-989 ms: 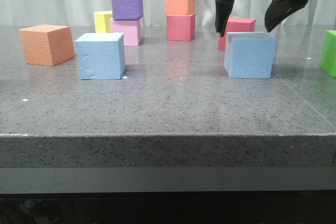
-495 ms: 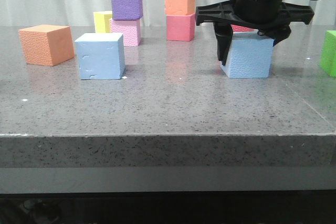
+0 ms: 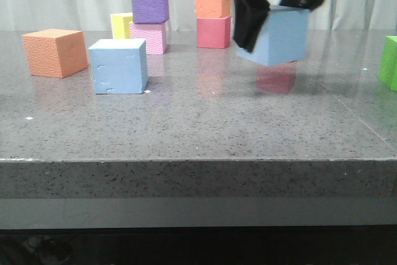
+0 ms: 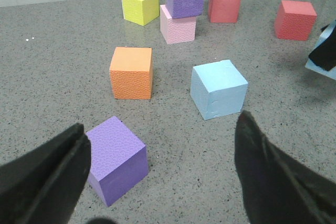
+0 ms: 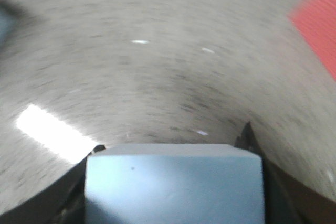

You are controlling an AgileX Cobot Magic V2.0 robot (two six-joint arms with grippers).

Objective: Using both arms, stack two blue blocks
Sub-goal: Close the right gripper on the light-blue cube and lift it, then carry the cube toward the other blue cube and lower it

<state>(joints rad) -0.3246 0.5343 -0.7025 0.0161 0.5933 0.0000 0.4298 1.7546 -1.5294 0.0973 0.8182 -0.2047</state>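
One blue block [image 3: 118, 65] sits on the table left of centre; it also shows in the left wrist view [image 4: 219, 88]. My right gripper [image 3: 277, 17] is shut on the other blue block [image 3: 279, 41] and holds it tilted, clear above the table at the centre right. In the right wrist view this block [image 5: 173, 182] fills the gap between the right gripper's [image 5: 172, 142] fingers, and the view is blurred. My left gripper [image 4: 160, 174] is open and empty, above the table short of the resting block, and out of the front view.
A purple cube [image 4: 115, 158] lies by the left finger. An orange cube [image 3: 54, 52] is far left. A yellow cube [image 3: 121, 25], purple on pink [image 3: 149, 37] and orange on red [image 3: 213, 31] stand behind. A green cube [image 3: 389, 61] is at the right edge.
The right gripper came down around the right blue block, shut on it, then lifted it off the table and carried it a little to the left.
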